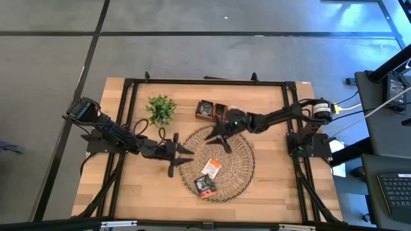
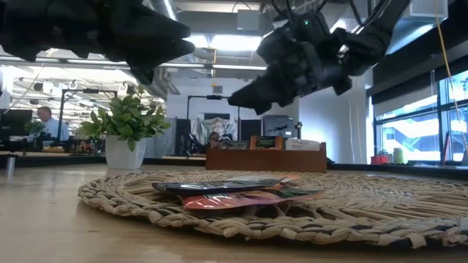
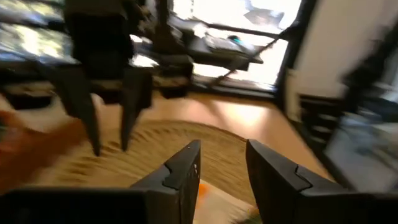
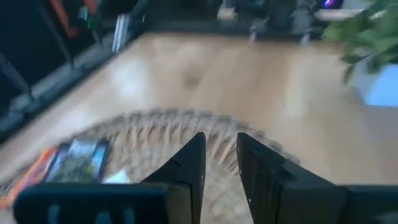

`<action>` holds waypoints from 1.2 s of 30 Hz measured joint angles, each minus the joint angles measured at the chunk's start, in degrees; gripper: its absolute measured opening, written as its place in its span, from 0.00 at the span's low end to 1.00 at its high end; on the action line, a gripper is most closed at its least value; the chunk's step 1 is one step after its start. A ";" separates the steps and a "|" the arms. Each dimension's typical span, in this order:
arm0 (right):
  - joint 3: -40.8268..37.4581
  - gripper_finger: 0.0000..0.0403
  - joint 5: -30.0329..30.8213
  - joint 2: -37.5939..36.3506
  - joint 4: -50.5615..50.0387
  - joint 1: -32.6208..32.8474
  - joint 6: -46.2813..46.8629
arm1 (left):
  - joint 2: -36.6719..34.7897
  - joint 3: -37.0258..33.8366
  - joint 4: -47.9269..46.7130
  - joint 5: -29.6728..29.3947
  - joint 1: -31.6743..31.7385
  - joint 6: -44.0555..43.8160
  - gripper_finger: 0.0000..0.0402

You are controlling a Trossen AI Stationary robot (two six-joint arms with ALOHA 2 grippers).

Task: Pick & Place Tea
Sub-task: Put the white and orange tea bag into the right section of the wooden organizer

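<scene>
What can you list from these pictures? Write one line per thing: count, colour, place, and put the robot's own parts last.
tea sachets: a few, orange, dark and white, on the tray's near part
woven tray: one, tan, table centre
wooden box: one, brown, behind the tray
plant: one, green, left of the box
table: one, light wood
left pincer: one, dark, open and empty, at the tray's left edge
right pincer: one, dark, open and empty, over the tray's far part
</scene>
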 joint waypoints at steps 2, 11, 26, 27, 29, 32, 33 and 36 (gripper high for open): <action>0.00 0.23 4.19 -1.05 -3.66 2.21 -2.60 | 0.00 0.00 -1.13 4.20 -0.02 -1.33 0.31; 0.00 0.23 14.69 -4.17 -19.29 10.27 -3.83 | 0.00 0.00 -1.99 10.19 -0.11 -1.74 0.31; 0.00 0.23 14.82 -4.17 -24.20 16.93 -3.12 | 5.31 7.98 -15.71 9.40 -0.33 -10.49 0.23; 0.00 0.23 14.91 -4.17 -24.09 16.90 -3.07 | 6.75 9.83 -17.99 9.47 -0.23 -10.48 0.21; 0.00 0.23 14.91 -4.16 -24.10 16.86 -3.01 | 9.56 13.55 -21.21 11.12 0.02 -8.98 0.18; 0.00 0.23 14.89 -4.15 -24.07 16.86 -2.99 | 13.52 18.16 -23.16 15.44 0.79 -6.13 0.11; 0.00 0.23 14.89 -4.15 -24.11 16.88 -2.96 | 14.48 19.30 -23.25 16.59 1.11 -5.36 0.08; 0.00 0.23 14.89 -4.15 -24.09 17.09 -2.96 | 17.21 22.28 -23.95 18.27 2.23 -4.18 0.02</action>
